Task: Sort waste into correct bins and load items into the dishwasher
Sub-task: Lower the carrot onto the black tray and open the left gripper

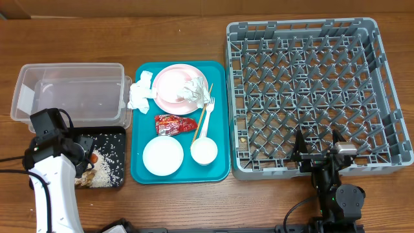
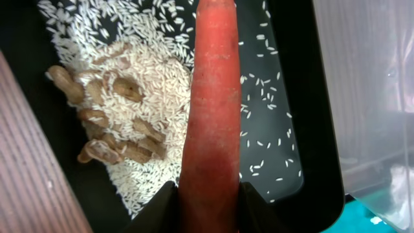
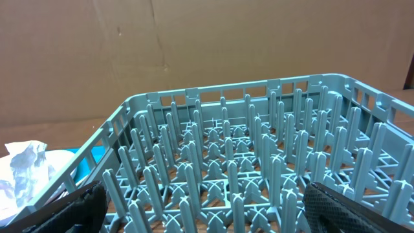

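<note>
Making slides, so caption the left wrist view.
Left claw holds a carrot over the black tray of rice and brown scraps.

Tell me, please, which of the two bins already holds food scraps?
The shallow black tray, strewn with rice; the clear tub behind it shows no scraps.

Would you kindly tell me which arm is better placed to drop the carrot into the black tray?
Left. The left gripper is shut on the carrot above the black tray, over the rice. The right gripper stands open and empty at the dish rack, well away from that tray.
</note>
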Controlling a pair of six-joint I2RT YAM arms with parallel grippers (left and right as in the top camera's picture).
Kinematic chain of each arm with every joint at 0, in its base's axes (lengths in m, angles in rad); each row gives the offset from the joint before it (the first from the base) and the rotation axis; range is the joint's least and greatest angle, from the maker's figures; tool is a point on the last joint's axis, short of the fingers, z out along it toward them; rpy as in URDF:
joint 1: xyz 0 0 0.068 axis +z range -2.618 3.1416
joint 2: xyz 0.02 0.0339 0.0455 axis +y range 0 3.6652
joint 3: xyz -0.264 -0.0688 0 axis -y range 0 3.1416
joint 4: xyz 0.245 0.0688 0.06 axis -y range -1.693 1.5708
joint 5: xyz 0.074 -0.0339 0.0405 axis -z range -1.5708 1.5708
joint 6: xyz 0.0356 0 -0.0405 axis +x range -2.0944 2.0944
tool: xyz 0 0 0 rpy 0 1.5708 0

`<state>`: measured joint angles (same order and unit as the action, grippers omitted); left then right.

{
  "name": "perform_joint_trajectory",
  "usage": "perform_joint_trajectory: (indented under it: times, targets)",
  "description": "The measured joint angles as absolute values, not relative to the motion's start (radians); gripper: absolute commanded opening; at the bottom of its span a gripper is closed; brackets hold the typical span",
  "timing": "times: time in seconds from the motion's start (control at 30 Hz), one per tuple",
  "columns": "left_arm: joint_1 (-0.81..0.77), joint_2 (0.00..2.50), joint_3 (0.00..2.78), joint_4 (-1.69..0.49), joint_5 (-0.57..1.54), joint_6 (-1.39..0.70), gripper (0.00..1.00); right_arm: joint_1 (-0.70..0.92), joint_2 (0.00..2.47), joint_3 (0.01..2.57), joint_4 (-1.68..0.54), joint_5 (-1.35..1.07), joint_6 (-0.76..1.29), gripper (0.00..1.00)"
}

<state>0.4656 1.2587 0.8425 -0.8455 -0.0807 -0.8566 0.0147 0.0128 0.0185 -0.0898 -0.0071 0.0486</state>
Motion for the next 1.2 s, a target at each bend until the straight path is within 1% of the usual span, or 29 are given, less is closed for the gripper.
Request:
perform_joint_trajectory:
  times: [0.43,0.53,0.73,0.9,1.2]
  targets:
    - [0.466,1.259,0.727,-0.707,-0.062,-0.856,0.05,0.015,0.013,0.019,-0.090,-0.007,0.048,1.00]
    - [0.466,1.259,0.714,-0.676,-0.059,-0.857,0.09,0.015,0.013,0.019,-0.090,-0.007,0.048,1.00]
    - [0.466,1.259,0.673,-0.604,-0.057,-0.866,0.10,0.015,0.013,0.019,-0.091,-0.007,0.048,1.00]
    - [0.466,1.259,0.666,-0.578,-0.038,-0.881,0.10,0.015,0.013,0.019,-0.090,-0.007,0.049,1.00]
    - [0.466,1.261,0.666,-0.573,-0.045,-0.908,0.15,0.015,0.013,0.019,-0.090,-0.007,0.048,1.00]
